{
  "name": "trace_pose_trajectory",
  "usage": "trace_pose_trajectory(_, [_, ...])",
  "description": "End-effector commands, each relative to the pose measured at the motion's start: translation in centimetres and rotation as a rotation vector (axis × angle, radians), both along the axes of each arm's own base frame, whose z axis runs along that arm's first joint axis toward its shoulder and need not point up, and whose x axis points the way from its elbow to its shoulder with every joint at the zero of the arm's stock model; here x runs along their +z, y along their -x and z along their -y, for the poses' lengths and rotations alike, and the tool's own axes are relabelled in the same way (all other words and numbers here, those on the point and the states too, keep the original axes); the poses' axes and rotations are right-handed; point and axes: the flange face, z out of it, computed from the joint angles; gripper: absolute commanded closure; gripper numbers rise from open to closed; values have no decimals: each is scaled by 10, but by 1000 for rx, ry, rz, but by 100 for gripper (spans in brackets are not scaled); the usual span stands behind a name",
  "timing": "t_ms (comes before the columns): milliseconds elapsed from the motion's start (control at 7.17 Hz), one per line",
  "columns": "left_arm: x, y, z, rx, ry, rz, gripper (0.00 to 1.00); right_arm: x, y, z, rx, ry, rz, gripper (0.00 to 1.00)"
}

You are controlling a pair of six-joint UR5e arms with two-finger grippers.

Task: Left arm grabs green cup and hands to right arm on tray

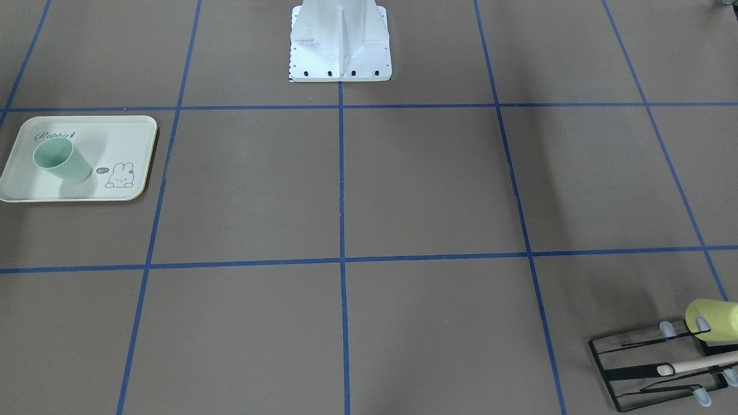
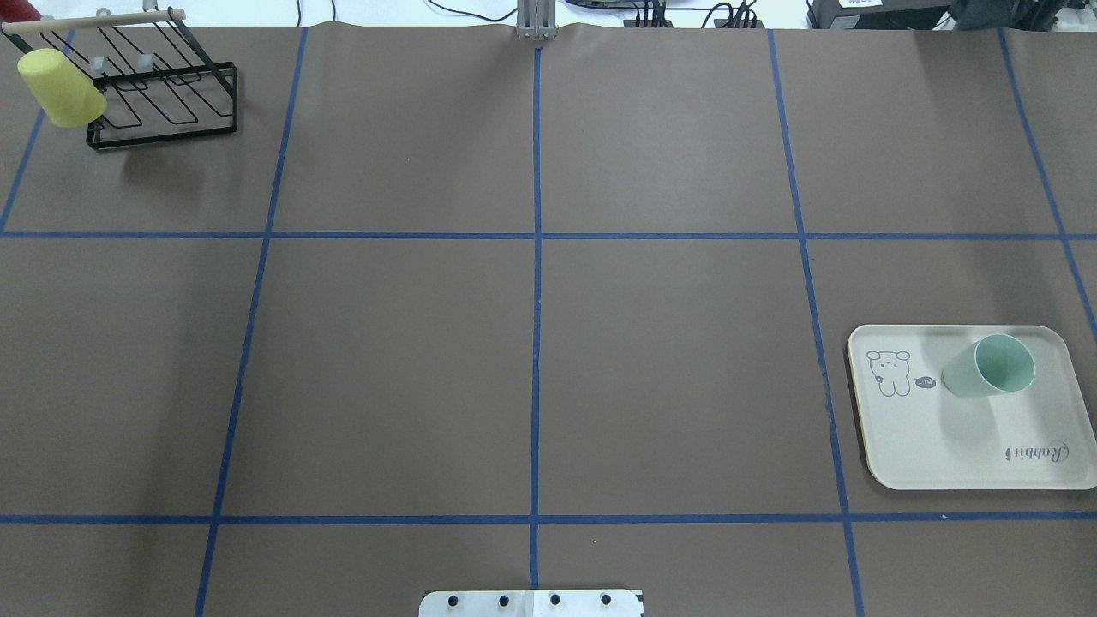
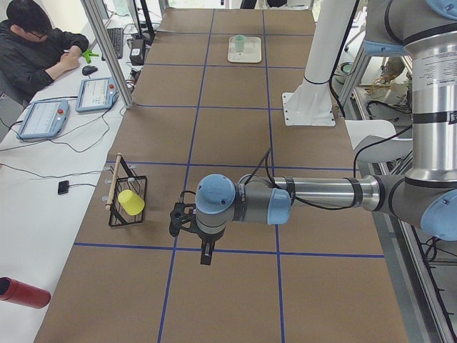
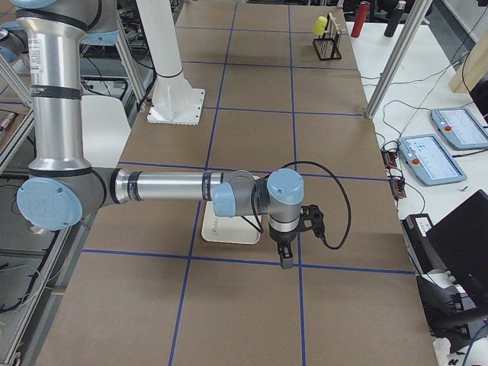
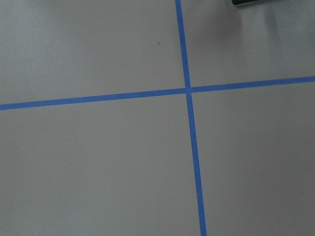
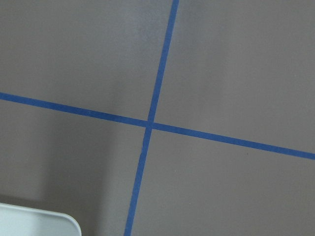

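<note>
Tray (image 4: 227, 232) partly hidden behind right arm (image 4: 160, 185) in right view

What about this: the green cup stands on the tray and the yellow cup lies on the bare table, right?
No. The green cup stands on the tray, but the yellow cup is propped on the black wire rack, as the overhead view shows.

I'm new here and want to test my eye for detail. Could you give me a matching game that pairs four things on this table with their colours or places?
Things:
1 green cup
2 yellow cup
3 tray
4 wire rack

Descriptions:
A black, with a wooden bar
B cream, with a bunny drawing
C hanging on the rack
D standing upright on the tray

Pairs: 1-D, 2-C, 3-B, 4-A.
</note>
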Motion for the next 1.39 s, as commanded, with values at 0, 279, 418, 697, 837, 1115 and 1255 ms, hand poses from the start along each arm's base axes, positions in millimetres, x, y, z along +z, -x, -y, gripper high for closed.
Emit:
trace_pose_trajectory(0, [-11, 1, 1, -14, -10, 0, 0, 8, -1, -12, 5, 19, 1, 0])
trace_pose_trajectory(279, [9, -1, -14, -6, 25, 9, 0, 8, -1, -17, 6, 20, 10, 0])
trace_pose_trajectory(418, [33, -4, -39, -4, 49, 7, 0, 11, -1, -26, 5, 25, 9, 0])
trace_pose_trajectory(697, [24, -4, -34, -11, 9, 1, 0, 14, -1, -29, 5, 29, 10, 0])
trace_pose_trajectory(837, [23, -4, -32, -11, 8, 2, 0, 12, 0, -29, 3, 28, 15, 0])
trace_pose_trajectory(1115, [20, -5, -30, -2, -6, 2, 0, 7, 3, -30, -2, 31, 59, 0])
trace_pose_trajectory(1255, [14, -5, -29, -2, -20, 2, 0, 7, 3, -29, -1, 29, 56, 0])
